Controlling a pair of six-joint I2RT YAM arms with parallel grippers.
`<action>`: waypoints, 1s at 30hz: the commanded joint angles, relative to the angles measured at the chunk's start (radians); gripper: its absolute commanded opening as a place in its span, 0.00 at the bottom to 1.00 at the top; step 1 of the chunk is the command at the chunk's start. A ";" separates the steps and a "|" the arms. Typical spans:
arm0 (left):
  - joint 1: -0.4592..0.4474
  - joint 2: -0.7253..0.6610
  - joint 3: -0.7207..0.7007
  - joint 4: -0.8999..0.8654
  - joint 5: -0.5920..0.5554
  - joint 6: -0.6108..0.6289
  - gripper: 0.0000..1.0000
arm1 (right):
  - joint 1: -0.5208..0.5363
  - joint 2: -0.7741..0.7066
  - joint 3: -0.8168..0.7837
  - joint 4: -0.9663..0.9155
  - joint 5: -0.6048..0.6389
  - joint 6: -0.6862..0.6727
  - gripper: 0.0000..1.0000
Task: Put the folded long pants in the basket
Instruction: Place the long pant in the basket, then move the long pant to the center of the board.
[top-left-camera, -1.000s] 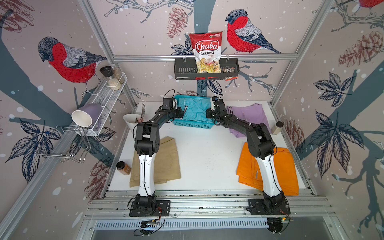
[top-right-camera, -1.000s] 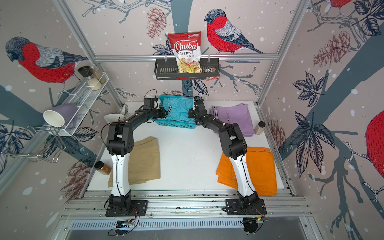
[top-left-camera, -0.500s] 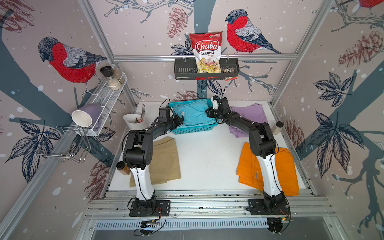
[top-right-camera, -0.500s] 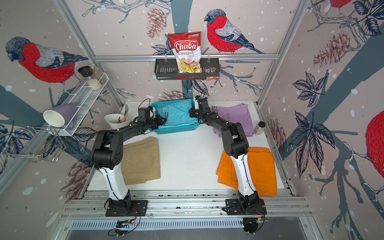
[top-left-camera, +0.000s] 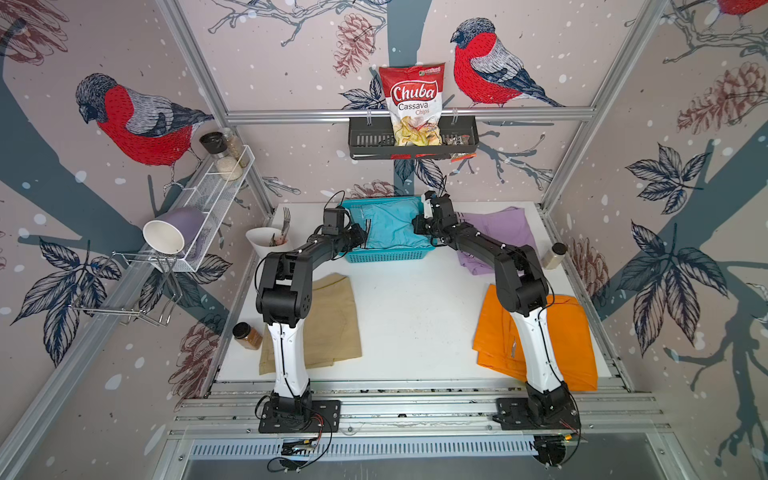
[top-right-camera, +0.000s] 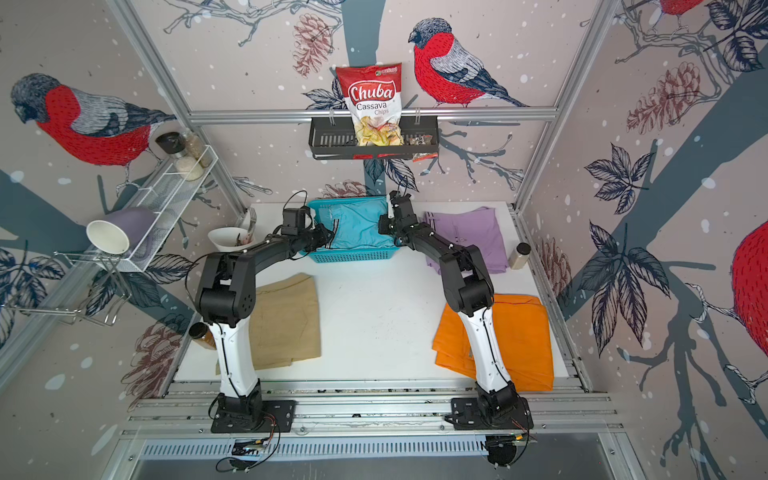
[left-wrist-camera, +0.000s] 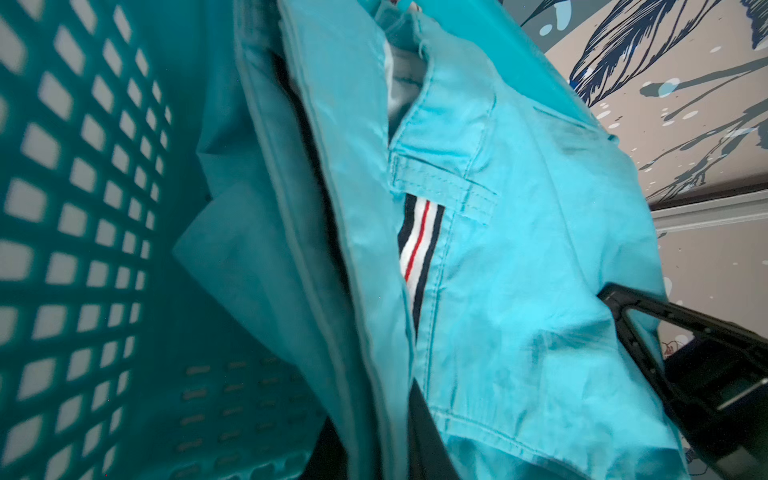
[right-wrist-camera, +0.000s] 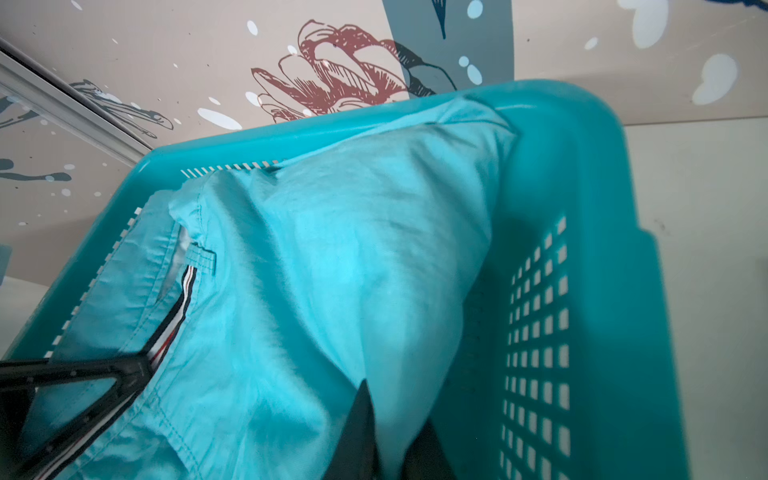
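Observation:
The sky-blue pants (top-left-camera: 390, 228) (top-right-camera: 357, 228) lie in the teal basket (top-left-camera: 386, 255) (top-right-camera: 353, 255) at the back of the table. At their left end, by the striped band (left-wrist-camera: 415, 249), my left gripper (top-left-camera: 361, 237) (left-wrist-camera: 370, 399) is shut on a fold of them. My right gripper (top-left-camera: 417, 222) (right-wrist-camera: 395, 399) still pinches a fold at the right end, beside the basket's perforated wall (right-wrist-camera: 536, 332). The khaki pants (top-left-camera: 332, 320) lie front left. Front right are the orange pants (top-left-camera: 569, 332), partly under the right arm. The lilac pants (top-left-camera: 498, 224) lie right of the basket.
A white bowl with forks (top-left-camera: 266, 245) stands left of the basket. A spice jar (top-left-camera: 247, 336) is at the table's left edge and another jar (top-left-camera: 552, 255) at its right edge. A black rack with a chips bag (top-left-camera: 411, 141) hangs on the back wall, a white wire shelf (top-left-camera: 216, 195) on the left wall.
Both grippers have stayed at the basket with the sky-blue pants. The left arm's elbow has swung out to the left, and the right gripper has hardly moved.

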 joint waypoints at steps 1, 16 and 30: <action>0.013 0.001 -0.011 -0.087 -0.117 -0.021 0.25 | -0.017 0.030 -0.014 -0.174 0.121 -0.023 0.35; -0.041 -0.397 -0.042 -0.310 -0.173 -0.074 0.95 | 0.095 -0.213 0.003 -0.281 0.367 -0.021 0.85; -0.125 -1.144 -0.631 -0.362 -0.223 -0.272 0.95 | 0.514 -0.632 -0.926 0.406 0.078 0.255 0.90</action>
